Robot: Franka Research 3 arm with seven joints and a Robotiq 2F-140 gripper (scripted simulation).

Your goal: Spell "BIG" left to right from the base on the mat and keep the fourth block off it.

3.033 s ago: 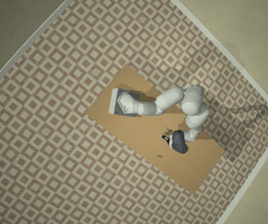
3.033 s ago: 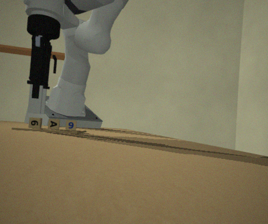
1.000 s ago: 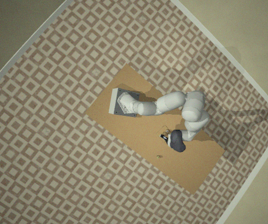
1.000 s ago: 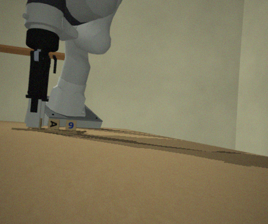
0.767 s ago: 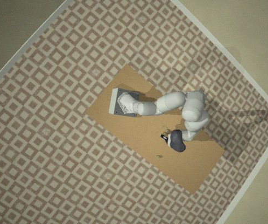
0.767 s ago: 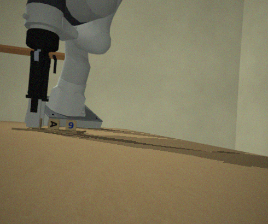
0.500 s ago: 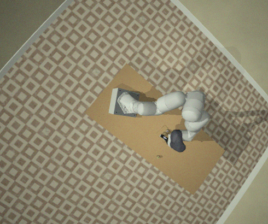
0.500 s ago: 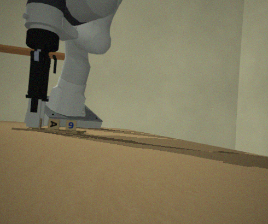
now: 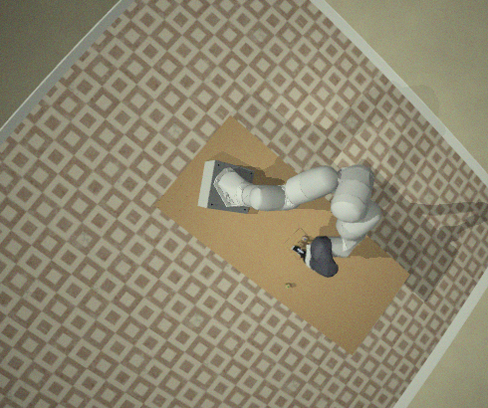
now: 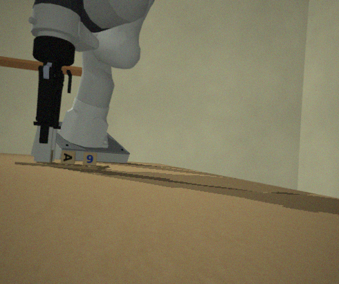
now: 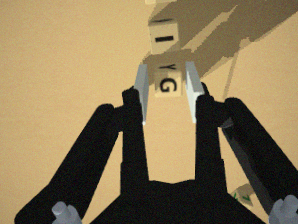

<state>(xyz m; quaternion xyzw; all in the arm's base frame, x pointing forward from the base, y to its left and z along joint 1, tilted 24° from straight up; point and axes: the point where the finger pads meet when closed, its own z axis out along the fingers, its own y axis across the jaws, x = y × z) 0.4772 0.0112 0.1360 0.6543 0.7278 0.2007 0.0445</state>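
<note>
Arm (image 9: 316,185): rounded white links, smooth shells; dark grey wrist section (image 9: 324,256); grey square base plate (image 9: 207,185); gripper (image 11: 166,86): black linkage bars, pale grey fingertip pads (image 11: 141,83); black cylindrical coupling.
</note>
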